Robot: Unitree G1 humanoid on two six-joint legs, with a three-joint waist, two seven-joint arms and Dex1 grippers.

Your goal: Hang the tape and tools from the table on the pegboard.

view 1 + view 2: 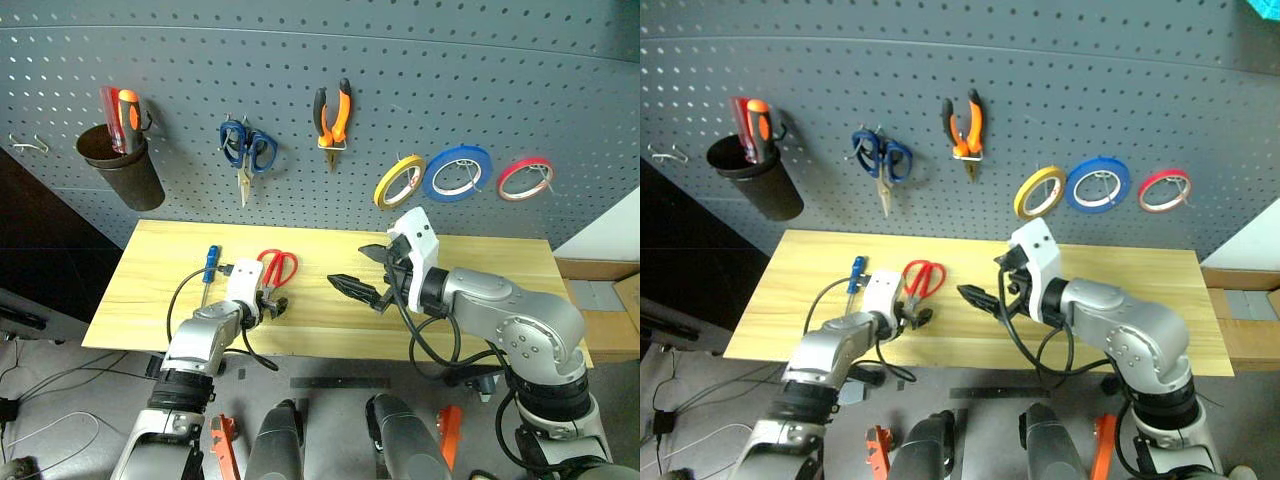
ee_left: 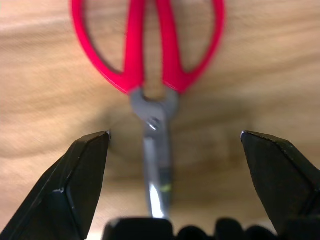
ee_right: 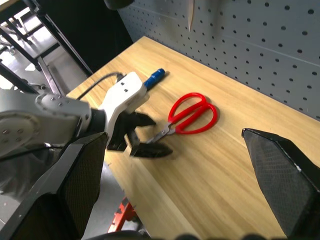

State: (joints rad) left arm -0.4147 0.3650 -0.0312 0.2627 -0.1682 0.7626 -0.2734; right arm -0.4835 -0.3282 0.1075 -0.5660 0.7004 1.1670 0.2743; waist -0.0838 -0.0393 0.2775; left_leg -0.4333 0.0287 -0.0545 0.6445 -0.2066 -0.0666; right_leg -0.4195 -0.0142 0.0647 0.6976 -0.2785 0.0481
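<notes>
The red-handled scissors (image 1: pixel 278 268) lie flat on the table (image 1: pixel 150 290), handles toward the pegboard (image 1: pixel 500 80). My left gripper (image 1: pixel 275 303) is open just above the wood, its fingers (image 2: pixel 80 175) straddling the scissors' blades (image 2: pixel 155 165). The blue-handled screwdriver (image 1: pixel 210 262) lies to the left of the scissors. My right gripper (image 1: pixel 362 270) hovers open and empty over the table's middle. The pliers (image 1: pixel 333 115) with orange-and-black handles and the yellow tape (image 1: pixel 399 181) hang on the pegboard.
A dark cup (image 1: pixel 122 165) holding red and orange screwdrivers hangs at the pegboard's left. Blue-handled scissors (image 1: pixel 248 150), a blue roll (image 1: pixel 457 172) and a red roll (image 1: pixel 525 178) hang there too. A bare hook (image 1: pixel 28 143) sticks out at far left.
</notes>
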